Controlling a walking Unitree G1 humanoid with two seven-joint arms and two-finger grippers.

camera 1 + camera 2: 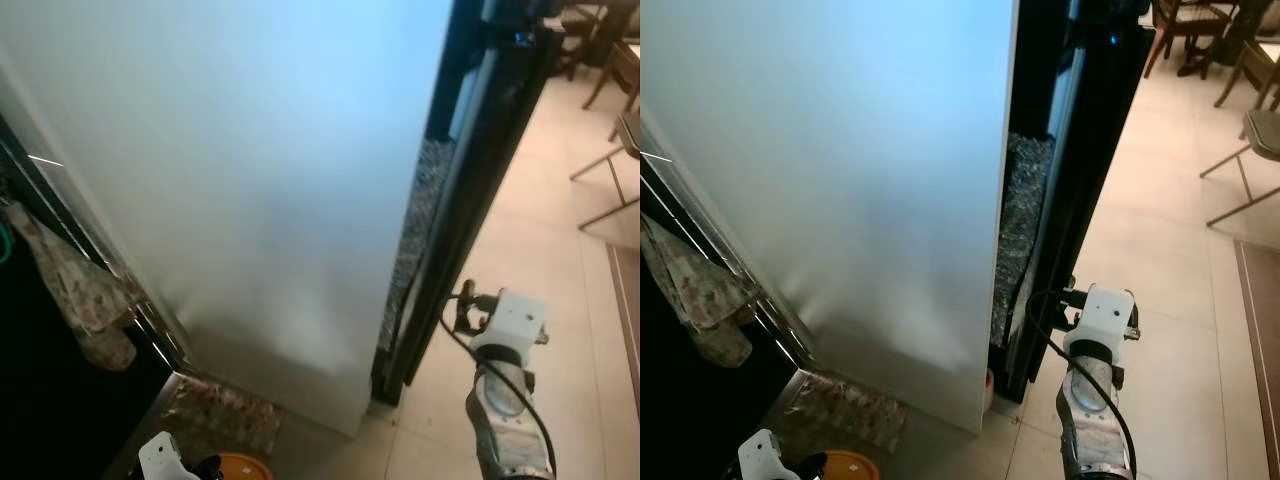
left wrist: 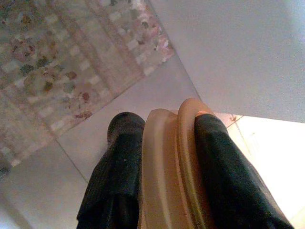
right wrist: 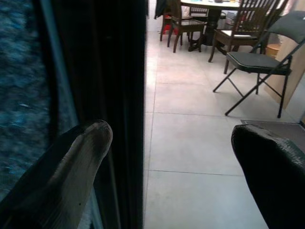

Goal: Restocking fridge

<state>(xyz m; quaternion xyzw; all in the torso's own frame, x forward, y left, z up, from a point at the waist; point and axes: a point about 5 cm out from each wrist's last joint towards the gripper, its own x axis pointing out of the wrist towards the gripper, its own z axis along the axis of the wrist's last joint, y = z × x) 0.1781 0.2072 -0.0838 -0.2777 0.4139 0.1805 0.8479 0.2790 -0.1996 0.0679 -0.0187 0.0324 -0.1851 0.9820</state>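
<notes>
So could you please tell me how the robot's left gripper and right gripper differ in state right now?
The left gripper is shut on a round orange plastic container, while the right gripper is open and holds nothing. The left one hangs low over the pale floor tiles by a patterned mat; the right one is at the black fridge door's edge. Both have two black fingers.

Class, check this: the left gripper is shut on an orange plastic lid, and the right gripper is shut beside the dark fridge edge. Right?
Not quite. The right gripper is open, fingers wide apart beside the dark fridge edge, as the right wrist view shows. The left gripper is indeed shut on the orange plastic lid.
</notes>
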